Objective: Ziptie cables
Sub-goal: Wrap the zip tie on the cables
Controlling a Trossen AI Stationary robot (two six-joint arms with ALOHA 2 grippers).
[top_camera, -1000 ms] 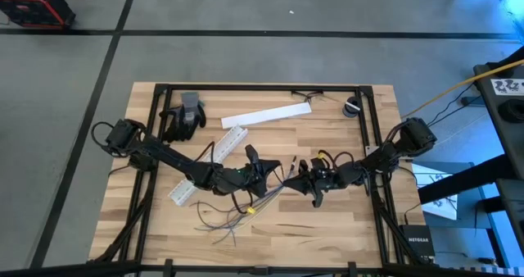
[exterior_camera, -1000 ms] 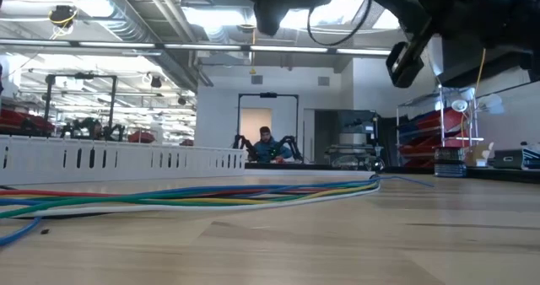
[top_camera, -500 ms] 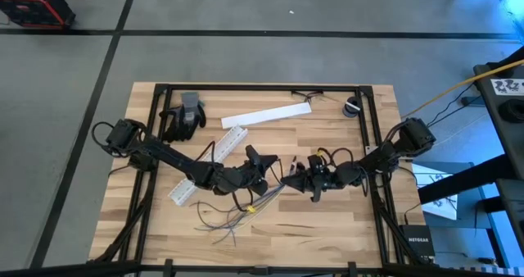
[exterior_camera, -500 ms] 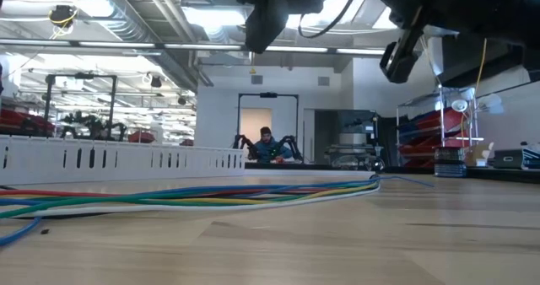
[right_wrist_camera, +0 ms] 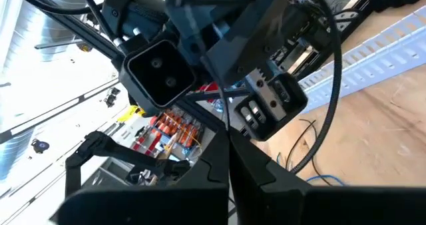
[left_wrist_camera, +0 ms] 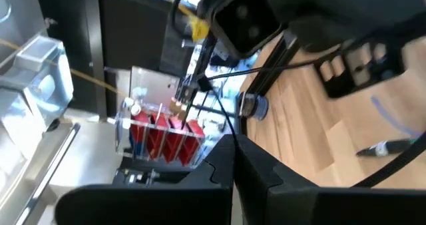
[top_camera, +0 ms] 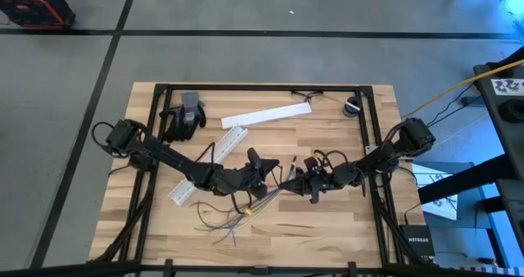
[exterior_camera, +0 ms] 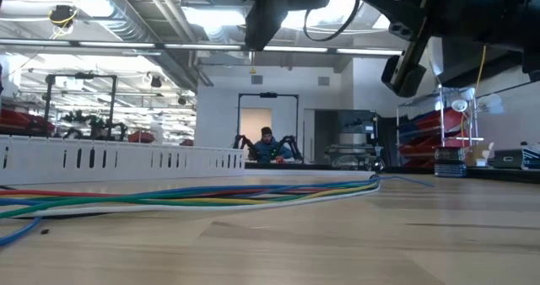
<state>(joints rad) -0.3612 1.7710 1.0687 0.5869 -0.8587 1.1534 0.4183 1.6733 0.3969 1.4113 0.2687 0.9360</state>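
My left claw (top_camera: 266, 169) hangs above the middle of the wooden counter (top_camera: 327, 220), its two dark fingers (left_wrist_camera: 219, 172) closed on a thin black zip tie that sticks out from between their tips. My right claw (top_camera: 296, 175) faces it from the other side, just beside it, and its fingers (right_wrist_camera: 219, 160) are also closed tight. The two claws nearly meet tip to tip, both lifted off the counter surface.

The cables (top_camera: 233, 214) lie mostly under and in front of my left claw, fanning out loosely toward the near edge of the counter, thin and dark with some pale strands. One bright yellow piece (top_camera: 250, 211) shows among them. A few strands rise toward the gap between my claws, though I cannot tell whether either claw actually grips one. From counter height, the cables (exterior_camera: 169, 196) show as a flat bundle of red, blue, green, yellow and white strands lying across the wood.

Behind my left arm, a long white slotted channel (top_camera: 209, 164) lies at an angle on the counter. A flat white strip (top_camera: 266, 115) lies farther back. A pair of dark gloves (top_camera: 184, 117) rests near the far left corner, and a small round roll (top_camera: 352, 107) sits near the far right corner.

Beyond the counter, a person (exterior_camera: 268, 146) sits well apart in the room.
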